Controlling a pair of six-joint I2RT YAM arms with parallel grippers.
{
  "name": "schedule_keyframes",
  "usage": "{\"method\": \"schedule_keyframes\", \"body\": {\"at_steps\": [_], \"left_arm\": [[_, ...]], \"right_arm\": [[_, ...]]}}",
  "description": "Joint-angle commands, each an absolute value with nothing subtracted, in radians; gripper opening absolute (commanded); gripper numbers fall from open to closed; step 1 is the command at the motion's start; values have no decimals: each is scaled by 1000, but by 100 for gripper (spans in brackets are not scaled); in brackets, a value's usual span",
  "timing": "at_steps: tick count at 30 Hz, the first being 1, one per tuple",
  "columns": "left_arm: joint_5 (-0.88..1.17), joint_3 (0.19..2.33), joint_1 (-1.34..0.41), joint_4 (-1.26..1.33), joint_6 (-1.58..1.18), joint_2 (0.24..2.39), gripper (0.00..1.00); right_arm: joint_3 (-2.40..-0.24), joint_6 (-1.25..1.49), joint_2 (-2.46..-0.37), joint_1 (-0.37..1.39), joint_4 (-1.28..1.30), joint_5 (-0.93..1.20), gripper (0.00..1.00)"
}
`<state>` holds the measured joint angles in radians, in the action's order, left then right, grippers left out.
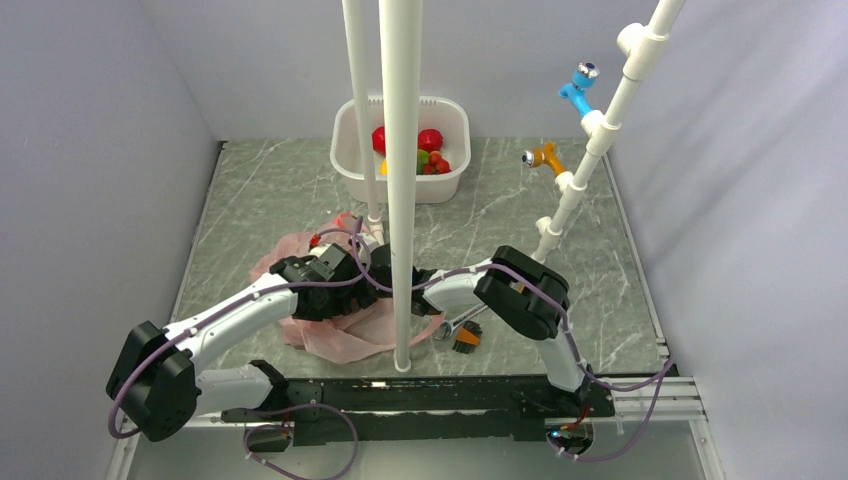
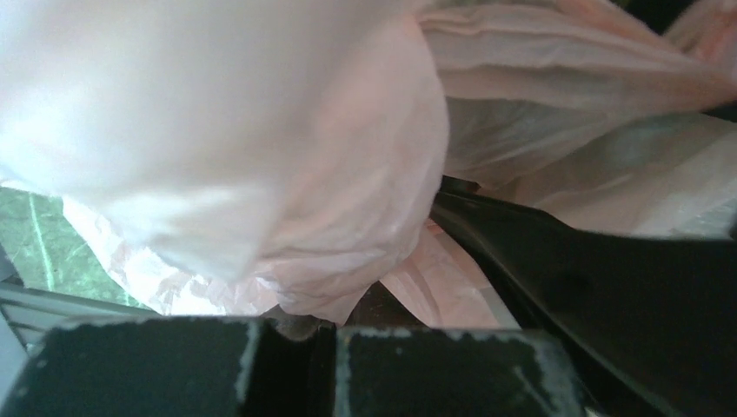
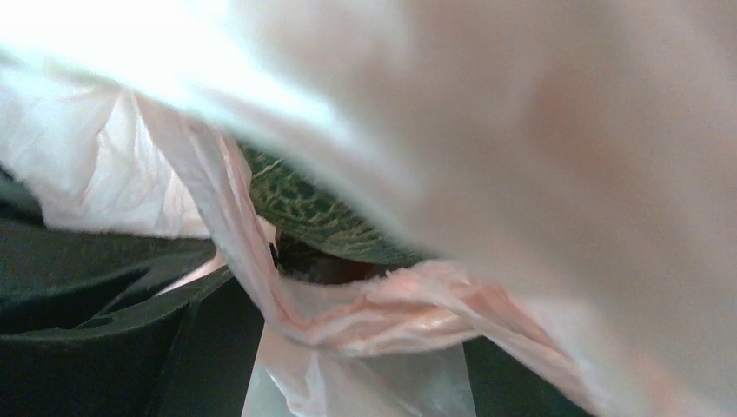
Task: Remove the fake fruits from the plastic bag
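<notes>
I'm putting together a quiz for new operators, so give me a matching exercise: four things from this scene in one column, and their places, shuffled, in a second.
Things:
1 plastic bag
2 white tub
3 orange-handled tool
4 blue fitting

Places:
A up on the slanted white pipe
B far end of the table, fruits inside
C lying just right of the bag
D crumpled near the table's middle

Pairs: 1-D; 2-B; 3-C; 4-A
</notes>
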<state>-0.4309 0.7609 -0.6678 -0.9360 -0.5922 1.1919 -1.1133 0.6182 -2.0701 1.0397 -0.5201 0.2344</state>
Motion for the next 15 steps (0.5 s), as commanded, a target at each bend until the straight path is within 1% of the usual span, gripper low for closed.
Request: {"method": "schedule_keyframes", "body": {"at_steps": [1, 7, 12, 15], "left_arm": [[-395, 760, -697, -881, -585, 1163, 0], [-395, 763, -701, -885, -585, 1157, 0], [-401, 764, -700, -889, -586, 1155, 0], [-403, 765, -700, -889, -587, 1152, 0]], "right_arm": [[-1172, 699, -2113, 1044, -586, 201, 75], [-1159, 792, -2157, 1045, -635, 132, 75], [-1185, 779, -2197, 1065, -599, 75, 76], [-1150, 768, -2189, 1078, -634, 79, 76]]}}
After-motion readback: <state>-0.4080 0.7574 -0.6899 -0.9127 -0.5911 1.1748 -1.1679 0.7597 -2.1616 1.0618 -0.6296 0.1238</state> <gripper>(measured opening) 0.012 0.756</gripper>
